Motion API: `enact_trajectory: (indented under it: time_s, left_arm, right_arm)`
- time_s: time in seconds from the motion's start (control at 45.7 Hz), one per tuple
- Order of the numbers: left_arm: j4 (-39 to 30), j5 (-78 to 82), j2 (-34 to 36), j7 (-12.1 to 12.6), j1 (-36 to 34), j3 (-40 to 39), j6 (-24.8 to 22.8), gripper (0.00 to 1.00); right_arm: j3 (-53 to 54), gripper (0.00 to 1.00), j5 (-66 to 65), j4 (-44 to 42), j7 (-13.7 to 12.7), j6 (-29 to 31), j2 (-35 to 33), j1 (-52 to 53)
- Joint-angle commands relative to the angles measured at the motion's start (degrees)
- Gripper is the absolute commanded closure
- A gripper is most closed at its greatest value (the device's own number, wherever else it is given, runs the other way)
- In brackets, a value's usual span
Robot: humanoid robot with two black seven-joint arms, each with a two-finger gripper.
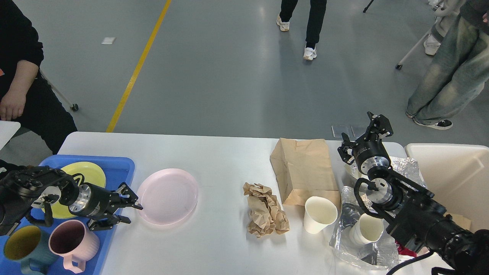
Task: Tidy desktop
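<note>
Lower left: blue tray (122,164) already has yellow plate (89,172) and 2 mugs. Left gripper (129,213) fingers apart, empty, beside pink plate (168,195) on desktop (214,160). Center-right: crumpled paper (265,210), bag (303,170), cups still out. Right gripper (365,139) apart, empty.

The desktop (225,152) is a wide, flat white tabletop, smooth and matte, with a rounded far-left corner. It spans nearly the whole near half of the scene.

Teal mug (19,248), desktop (214,152) cut by frame edge; bystanders' upper bodies cropped.
</note>
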Motion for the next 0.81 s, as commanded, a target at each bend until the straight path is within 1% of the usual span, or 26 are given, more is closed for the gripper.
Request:
enact_trajectory:
  time_s: [0.0, 0.219, 0.328, 0.591, 0.657, 0.788]
  left_arm:
    - [2.41, -0.07, -0.11, -0.06, -0.03, -0.18, 0.32, 0.50]
    - [2.50, -0.07, -0.90, -0.06, -0.03, -0.70, 0.06, 0.51]
    - [2.50, -0.16, -0.99, -0.23, -0.03, -0.88, -0.12, 0.55]
    - [2.50, -0.07, -2.57, -0.06, -0.03, -0.44, -0.56, 0.69]
    - [2.50, -0.07, -2.57, 0.03, 0.06, -0.35, -0.56, 0.71]
    - [2.50, -0.07, -2.65, 0.12, 0.14, -0.26, -0.47, 0.71]
  right_arm:
    - [0.00, 0.00, 0.00, 0.00, 0.00, 0.01, 0.00, 0.03]
    - [0.00, 0.00, 0.00, 0.00, 0.00, 0.01, 0.00, -0.06]
    - [0.00, 0.00, 0.00, 0.00, 0.00, 0.01, 0.00, -0.06]
    - [0.00, 0.00, 0.00, 0.00, 0.00, 0.01, 0.00, 0.03]
    - [0.00, 0.00, 0.00, 0.00, 0.00, 0.01, 0.00, 0.03]
    - [0.00, 0.00, 0.00, 0.00, 0.00, 0.01, 0.00, 0.03]
